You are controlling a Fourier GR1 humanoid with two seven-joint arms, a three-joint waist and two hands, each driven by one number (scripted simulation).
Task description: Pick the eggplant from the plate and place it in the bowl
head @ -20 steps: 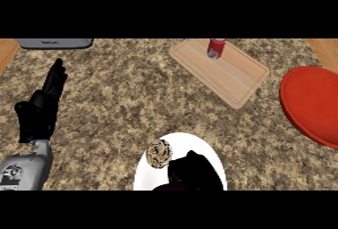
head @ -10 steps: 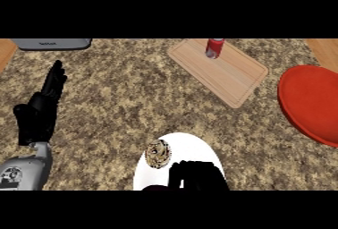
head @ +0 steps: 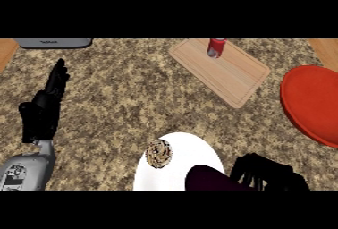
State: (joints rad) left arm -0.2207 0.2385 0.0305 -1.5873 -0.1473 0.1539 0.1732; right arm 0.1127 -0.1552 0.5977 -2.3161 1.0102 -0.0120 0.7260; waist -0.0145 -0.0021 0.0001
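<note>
Eggplant (head: 208,178) is in the right hand, being carried off over the plate's (head: 188,147) right edge toward the bowl, while the left hand (head: 43,112) is resting open, well clear

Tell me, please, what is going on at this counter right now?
The robot's right hand is low at the right edge of the white plate, holding the dark eggplant above it. The red bowl sits further off at the right, with nothing in the part that shows. The left hand rests open at the left.
</note>
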